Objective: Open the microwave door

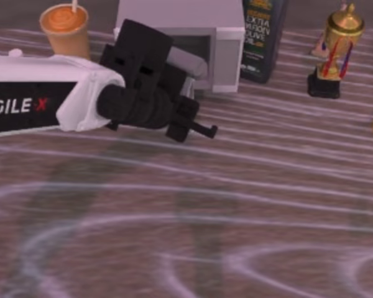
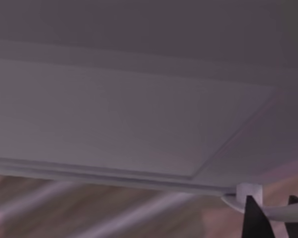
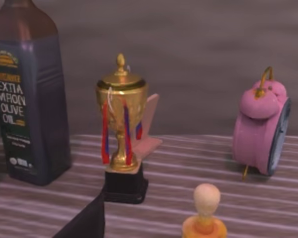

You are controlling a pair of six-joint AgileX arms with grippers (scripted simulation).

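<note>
microwave (image 1: 227,43): pale grey-white box sitting at the back of the counter (image 1: 236,205), a bit left of the middle in the top view, with its control strip on the right front.
microwave door (image 1: 188,62): looks swung partway out from the front; you can see the dark cavity behind it. The left arm covers most of it from above. In the left wrist view the door (image 2: 114,114) fills nearly the whole frame as a flat grey panel seen from very close.
left end effector (image 1: 196,127): reaching in from the left side, right in front of the microwave, low near the counter. In the left wrist view its dark fingertips (image 2: 252,218) sit on either side of a white bar (image 2: 248,191) at the panel's edge, so it looks clenched on the door handle.
right end effector: can't see it in the top view, and the right wrist view only shows a dark sliver at the edge, so no idea if it's released or clenched.
olive oil bottle (image 1: 262,37): dark, just beside the microwave's right side.
trophy (image 1: 336,49): gold on a black base, further right.
orange cup (image 1: 65,28): back left, behind the left arm.
pink alarm clock (image 3: 262,129): only in the right wrist view, beyond the trophy.
</note>
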